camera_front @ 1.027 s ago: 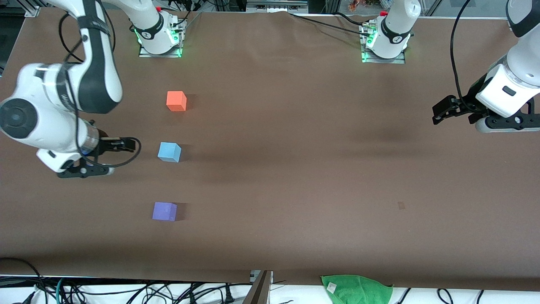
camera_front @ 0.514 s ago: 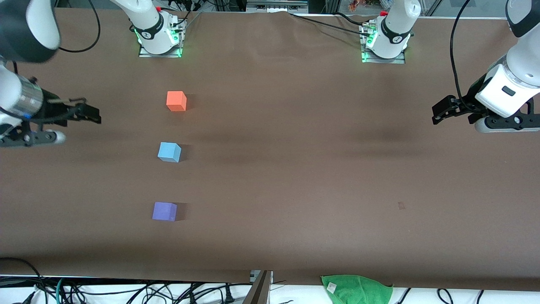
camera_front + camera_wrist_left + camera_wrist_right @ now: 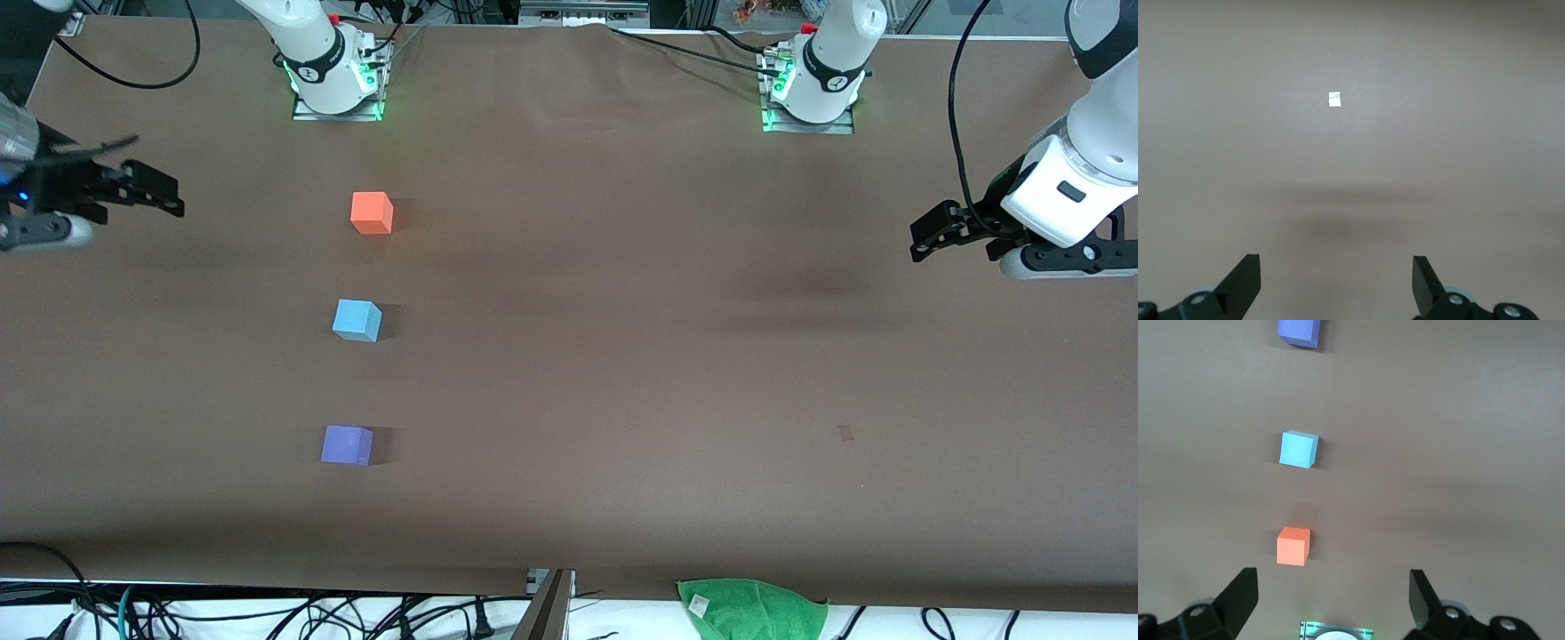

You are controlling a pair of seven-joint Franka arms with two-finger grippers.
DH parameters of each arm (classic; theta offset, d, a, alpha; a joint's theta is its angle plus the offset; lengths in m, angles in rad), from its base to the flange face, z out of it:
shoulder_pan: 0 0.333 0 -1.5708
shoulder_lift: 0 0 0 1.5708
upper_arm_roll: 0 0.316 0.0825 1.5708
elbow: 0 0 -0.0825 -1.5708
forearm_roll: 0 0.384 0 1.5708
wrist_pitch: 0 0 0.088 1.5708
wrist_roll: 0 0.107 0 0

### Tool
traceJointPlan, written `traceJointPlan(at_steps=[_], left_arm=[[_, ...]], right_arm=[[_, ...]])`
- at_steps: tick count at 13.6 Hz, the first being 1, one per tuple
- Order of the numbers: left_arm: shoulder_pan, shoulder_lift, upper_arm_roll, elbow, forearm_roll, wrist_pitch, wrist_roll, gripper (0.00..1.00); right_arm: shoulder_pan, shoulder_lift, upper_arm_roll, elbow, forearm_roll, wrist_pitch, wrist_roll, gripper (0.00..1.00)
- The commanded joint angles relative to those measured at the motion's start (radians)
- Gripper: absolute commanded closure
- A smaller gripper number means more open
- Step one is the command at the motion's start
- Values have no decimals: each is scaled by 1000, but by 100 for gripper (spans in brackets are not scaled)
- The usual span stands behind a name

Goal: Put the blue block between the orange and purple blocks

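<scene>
The blue block (image 3: 356, 320) sits on the brown table between the orange block (image 3: 372, 212), which is farther from the front camera, and the purple block (image 3: 347, 444), which is nearer. The three stand in a line with gaps. My right gripper (image 3: 158, 194) is open and empty, raised over the table's edge at the right arm's end, well apart from the blocks. Its wrist view shows its open fingers (image 3: 1331, 600) and the orange block (image 3: 1293, 546), blue block (image 3: 1299, 449) and purple block (image 3: 1299, 332). My left gripper (image 3: 926, 238) waits open and empty at the left arm's end (image 3: 1336, 280).
A green cloth (image 3: 751, 608) lies at the table's front edge. A small mark (image 3: 845, 433) is on the tabletop, and also shows in the left wrist view (image 3: 1334, 99). The right arm's base (image 3: 1336, 631) and the left arm's base (image 3: 811, 89) stand at the back.
My right gripper has risen and drawn away from beside the blue block toward the right arm's end of the table. The blocks and the left arm have not moved.
</scene>
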Motion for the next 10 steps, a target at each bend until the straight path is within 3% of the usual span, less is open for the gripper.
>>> traceJointPlan(at_steps=[1, 10], left_arm=[[1, 15, -5, 30, 4, -26, 2, 0], [1, 15, -5, 30, 4, -27, 2, 0]], right_arm=[[-36, -29, 36, -15, -57, -5, -19, 0], [-36, -3, 62, -10, -53, -13, 68, 0]])
